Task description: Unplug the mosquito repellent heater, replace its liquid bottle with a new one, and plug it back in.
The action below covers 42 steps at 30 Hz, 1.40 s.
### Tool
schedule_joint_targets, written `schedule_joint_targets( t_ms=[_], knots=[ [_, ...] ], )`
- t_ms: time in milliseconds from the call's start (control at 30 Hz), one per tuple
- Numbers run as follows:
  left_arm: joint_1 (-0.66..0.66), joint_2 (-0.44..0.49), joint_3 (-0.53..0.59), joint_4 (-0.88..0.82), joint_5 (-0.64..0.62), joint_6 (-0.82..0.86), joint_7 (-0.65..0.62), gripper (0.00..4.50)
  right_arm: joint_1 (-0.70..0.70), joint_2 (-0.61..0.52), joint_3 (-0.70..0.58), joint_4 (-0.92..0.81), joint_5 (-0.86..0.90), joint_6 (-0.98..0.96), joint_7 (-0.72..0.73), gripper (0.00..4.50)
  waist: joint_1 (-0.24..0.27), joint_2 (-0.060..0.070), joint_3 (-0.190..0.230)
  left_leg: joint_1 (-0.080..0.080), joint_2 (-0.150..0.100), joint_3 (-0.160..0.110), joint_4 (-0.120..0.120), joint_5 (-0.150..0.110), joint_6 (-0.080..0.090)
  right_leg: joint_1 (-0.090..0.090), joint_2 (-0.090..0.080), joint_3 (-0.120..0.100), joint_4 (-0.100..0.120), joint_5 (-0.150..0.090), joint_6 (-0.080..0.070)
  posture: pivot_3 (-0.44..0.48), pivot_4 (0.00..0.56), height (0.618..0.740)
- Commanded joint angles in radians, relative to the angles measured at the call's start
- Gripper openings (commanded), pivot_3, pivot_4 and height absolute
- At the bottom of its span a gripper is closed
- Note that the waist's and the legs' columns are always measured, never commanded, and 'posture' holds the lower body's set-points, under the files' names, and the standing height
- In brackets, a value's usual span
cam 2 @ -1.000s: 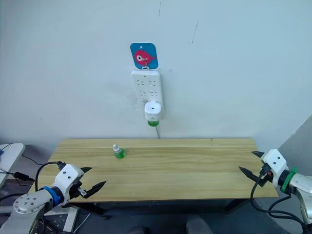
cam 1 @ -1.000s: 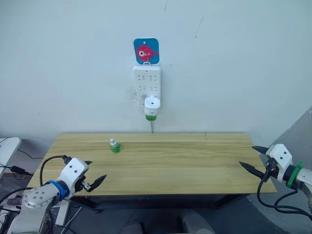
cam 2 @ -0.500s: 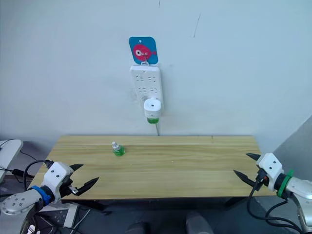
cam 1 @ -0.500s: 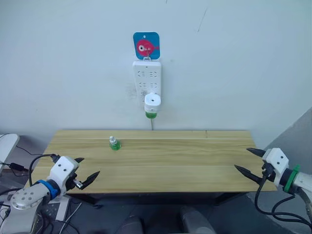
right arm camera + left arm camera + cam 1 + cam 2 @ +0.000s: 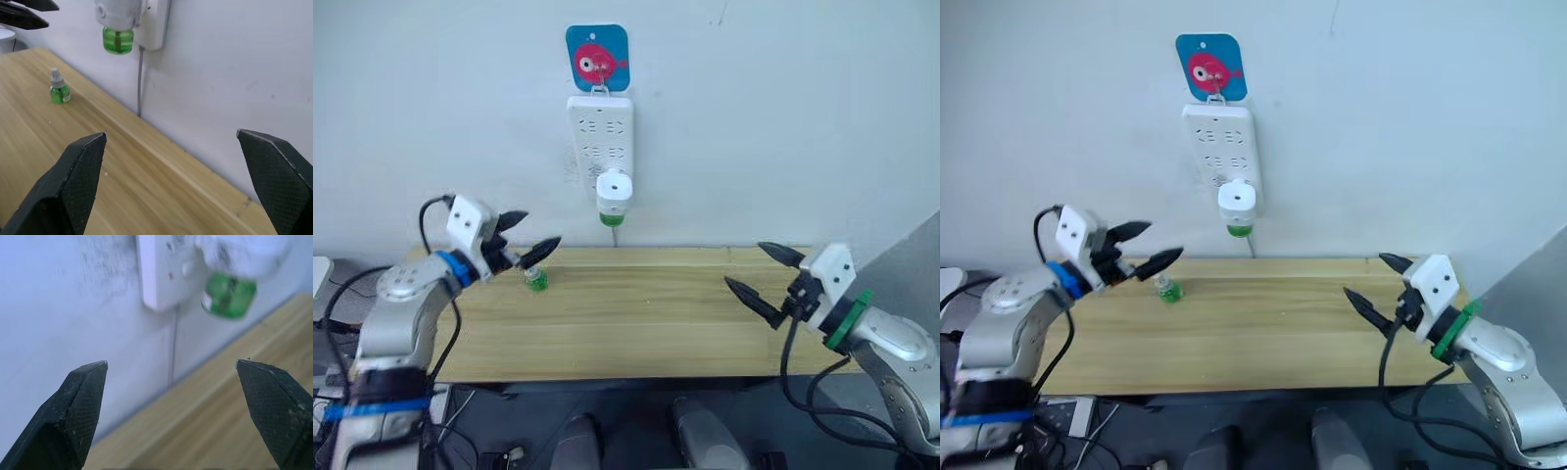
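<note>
- Right now the left claw (image 5: 530,248) hangs open and empty above the table's (image 5: 636,338) far left part, its black fingertips (image 5: 83,382) spread wide; the tips sit just above the new bottle (image 5: 536,280).
- Outward from it, the new bottle stands upright on the table, below and to the left of the heater (image 5: 614,191), untouched.
- Past the left claw's tips, its wrist view looks at the wall, with the strip's (image 5: 601,132) lower end and the green old bottle (image 5: 230,296) ahead and off to one side, well apart from both fingers.
- The right claw (image 5: 764,272) is also open and holds nothing, hovering over the table's right part, below and well to the right of the heater.
- The heater is plugged into the strip's bottom socket on the wall, above the table's back edge, with the old bottle screwed in beneath it.
- My reading: the task sits at its first step, the reach to unplug; nothing is gripped yet.
- Next, I judge, one claw must rise to the heater, straddle its white body rather than the bottle, close, and pull straight away from the wall so the hanging strip does not swing.
</note>
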<state>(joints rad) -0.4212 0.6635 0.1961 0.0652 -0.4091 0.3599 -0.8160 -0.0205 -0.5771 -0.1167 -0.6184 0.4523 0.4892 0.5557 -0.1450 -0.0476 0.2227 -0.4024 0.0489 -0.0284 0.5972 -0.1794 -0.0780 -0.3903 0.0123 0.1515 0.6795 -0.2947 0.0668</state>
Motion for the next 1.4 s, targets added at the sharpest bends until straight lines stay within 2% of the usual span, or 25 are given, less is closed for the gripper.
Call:
schedule_joint_targets(
  t_ms=[33, 200, 300, 400, 500, 567, 1000, 1367, 1400],
  knots=[
    [-0.079, -0.007, -0.001, 0.021, -0.024, 0.029, -0.003, 4.5, -0.039, 0.013, 0.025, -0.096, 0.029, 0.067, -0.051, 4.46, 0.0, 0.001, 0.007, 0.0, 0.0, 0.0, 0.0, 0.0, 0.0, 0.0, 0.0, 0.0, 0.0, 0.0, 0.0, -0.202, 0.257, 0.736],
    [-0.168, -0.02, -0.001, 0.092, -0.029, 0.032, -0.013, 4.5, -0.084, 0.041, 0.052, -0.145, 0.047, 0.13, -0.095, 4.46, -0.005, 0.001, 0.015, -0.003, 0.0, -0.001, 0.0, -0.003, 0.002, -0.002, 0.0, -0.001, -0.001, -0.001, 0.003, -0.219, 0.272, 0.736],
    [-0.223, -0.029, -0.005, 0.154, -0.025, 0.019, -0.026, 4.5, -0.108, 0.056, 0.063, -0.163, 0.059, 0.161, -0.12, 4.46, -0.004, 0.001, 0.018, -0.016, 0.0, -0.003, 0.002, -0.003, 0.002, -0.014, 0.0, -0.003, 0.001, 0.0, 0.003, -0.229, 0.275, 0.736],
    [-0.278, -0.044, -0.015, 0.219, -0.019, -0.002, -0.051, 4.5, -0.119, 0.068, 0.065, -0.179, 0.071, 0.186, -0.138, 4.46, -0.003, 0.004, 0.027, -0.024, 0.0, -0.008, 0.009, -0.004, 0.004, -0.017, 0.0, -0.008, 0.001, 0.003, 0.001, -0.236, 0.281, 0.736],
    [-0.327, -0.064, -0.022, 0.27, -0.012, -0.021, -0.065, 3.87, -0.122, 0.077, 0.065, -0.198, 0.086, 0.21, -0.148, 4.5, -0.003, 0.005, 0.031, -0.028, -0.001, -0.012, 0.012, -0.004, 0.004, -0.017, 0.0, -0.011, 0.001, 0.003, 0.001, -0.244, 0.28, 0.736],
    [-0.353, -0.075, -0.035, 0.305, 0.003, -0.038, -0.071, 3.29, -0.127, 0.08, 0.064, -0.207, 0.095, 0.222, -0.155, 4.5, -0.003, 0.005, 0.032, -0.028, -0.001, -0.013, 0.013, -0.004, 0.004, -0.017, 0.0, -0.012, 0.001, 0.003, 0.001, -0.249, 0.284, 0.736],
    [-0.51, -0.142, -0.082, 0.509, 0.044, -0.134, -0.167, 3.29, -0.187, 0.099, 0.082, -0.248, 0.133, 0.284, -0.208, 4.5, -0.009, 0.01, 0.04, -0.032, -0.001, -0.025, 0.013, -0.003, 0.004, -0.016, 0.0, -0.024, 0.001, 0.003, 0.001, -0.273, 0.297, 0.736],
    [-0.574, -0.137, -0.104, 0.515, 0.038, -0.061, -0.295, 3.29, -0.197, 0.139, 0.103, -0.254, 0.145, 0.281, -0.236, 4.5, -0.012, 0.012, 0.059, -0.032, -0.001, -0.026, 0.013, -0.003, 0.004, -0.016, -0.001, -0.026, 0.001, 0.001, 0.004, -0.281, 0.313, 0.736],
    [-0.574, -0.136, -0.105, 0.513, 0.041, -0.061, -0.302, 3.11, -0.199, 0.142, 0.105, -0.254, 0.143, 0.281, -0.237, 4.5, -0.014, 0.012, 0.06, -0.032, -0.001, -0.027, 0.013, -0.003, 0.004, -0.016, -0.001, -0.026, 0.001, 0.001, 0.004, -0.281, 0.313, 0.736]
  ],
)
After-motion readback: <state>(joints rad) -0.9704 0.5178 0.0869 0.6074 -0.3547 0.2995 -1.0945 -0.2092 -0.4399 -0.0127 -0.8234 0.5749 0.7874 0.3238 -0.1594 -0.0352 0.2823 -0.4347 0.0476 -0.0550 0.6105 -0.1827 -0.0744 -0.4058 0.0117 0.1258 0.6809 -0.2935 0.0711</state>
